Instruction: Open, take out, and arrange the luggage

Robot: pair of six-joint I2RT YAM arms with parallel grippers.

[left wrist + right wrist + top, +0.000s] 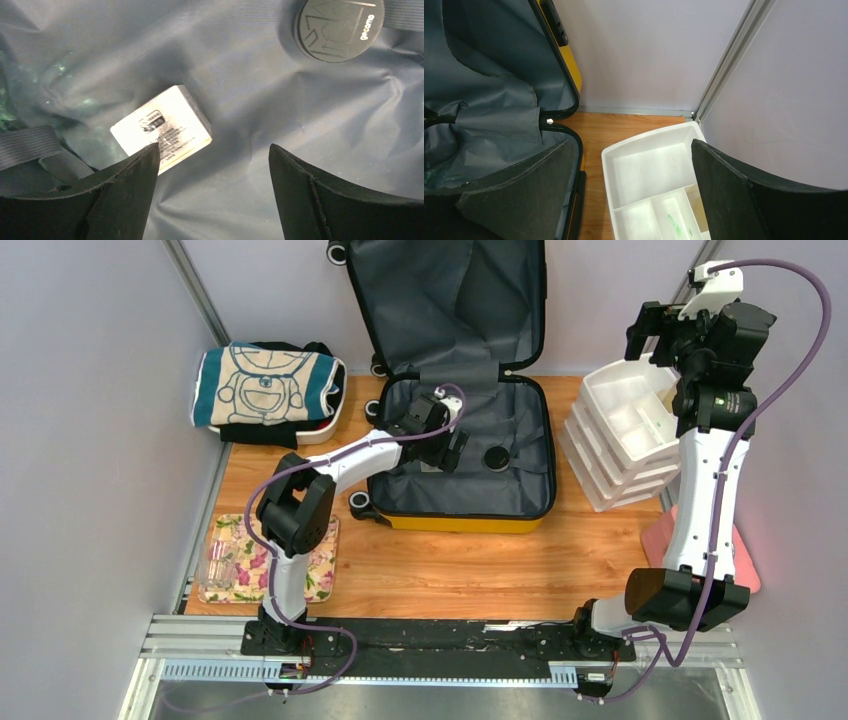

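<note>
The large yellow hard-shell suitcase with dark grey fabric lining point(515, 485) lies open at the middle of the far edge of the bench point(450, 570), its base flat on the wood and its lid standing against the back wall. The left pincer point(215, 152) hangs inside the base, jaws apart with nothing between them, just above a small white rectangular box with a printed label point(162, 127) that rests on the lining. A grey elastic strap point(25, 145) runs beside the box, and a round dark disc with a logo point(339, 27) lies apart from it on the same lining. The right pincer point(636, 145) is raised near the far right corner over a stack of white plastic divided trays point(625, 415), jaws also apart and empty. The box looks light and stiff with smooth faces, so it may slip; it sits askew to the fingers and is probably best taken across its narrower sides after the wrist turns to match. The lining is slack and soft and could bunch into the grip. The disc is low and flat, likely graspable only by its rim. The suitcase shell is rigid and bulky, and its propped lid might tip if nudged.
</note>
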